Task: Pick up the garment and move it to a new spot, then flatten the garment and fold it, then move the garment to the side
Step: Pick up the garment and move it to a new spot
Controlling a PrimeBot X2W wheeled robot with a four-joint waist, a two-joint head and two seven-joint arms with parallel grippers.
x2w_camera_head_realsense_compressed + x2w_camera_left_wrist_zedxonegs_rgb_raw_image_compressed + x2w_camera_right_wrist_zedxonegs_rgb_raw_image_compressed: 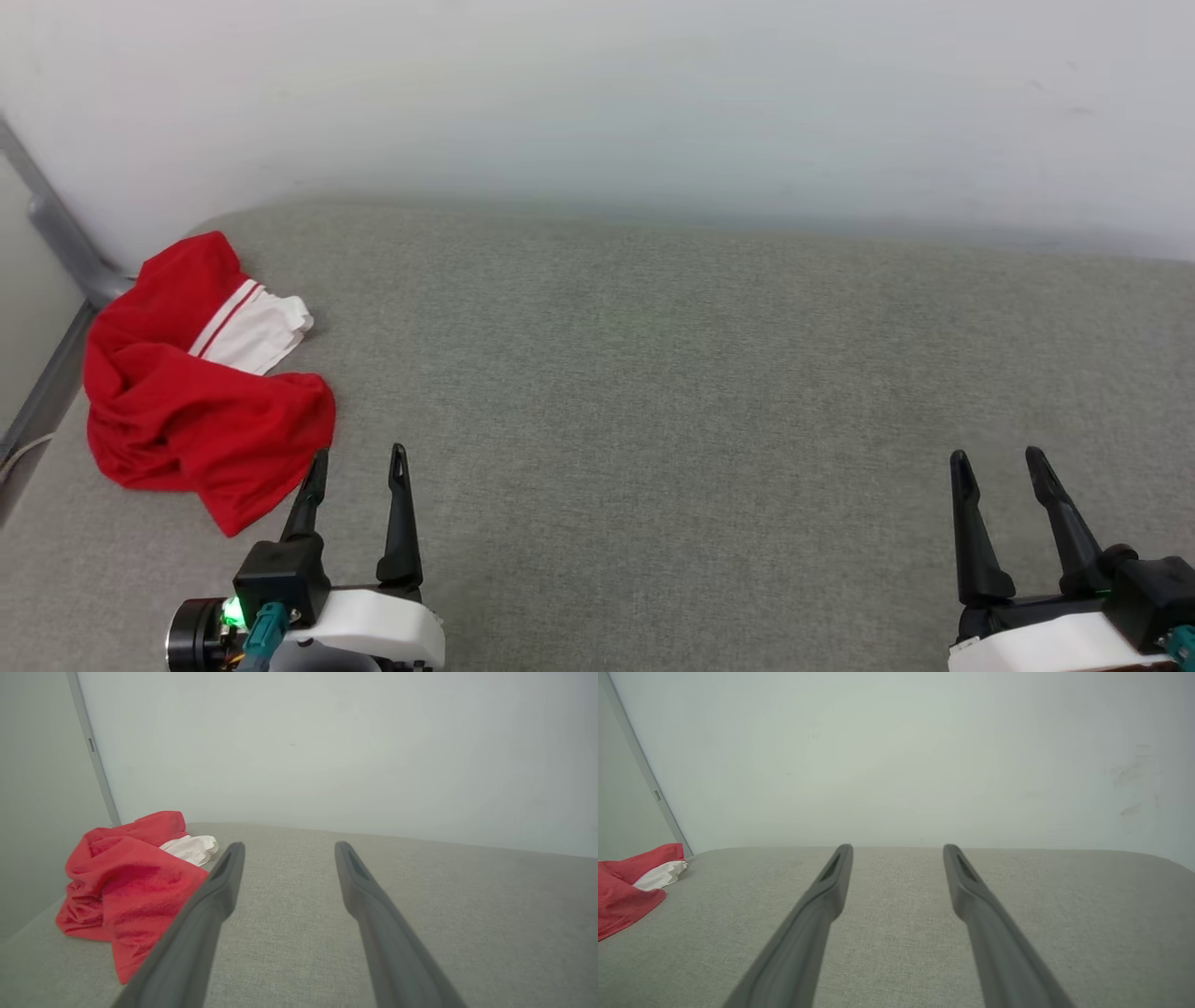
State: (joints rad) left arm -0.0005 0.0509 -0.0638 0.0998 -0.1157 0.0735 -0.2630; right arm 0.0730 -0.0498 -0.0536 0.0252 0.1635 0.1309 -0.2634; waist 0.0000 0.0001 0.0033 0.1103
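The garment [187,401] lies crumpled in a red heap at the far left of the grey padded surface, one white sleeve with red stripes showing on top. In the left wrist view the garment [126,882] sits to the left of the fingers. My left gripper [358,457] stands open just right of the heap's near edge, its left fingertip close to the fabric, nothing between the fingers. My right gripper [999,459] is open over bare surface at the lower right, far from the garment [626,886].
The grey fabric surface [653,392] stretches wide to the right of the heap. A pale wall [597,103] closes off the back. A grey metal frame [56,252] runs along the left edge beside the garment.
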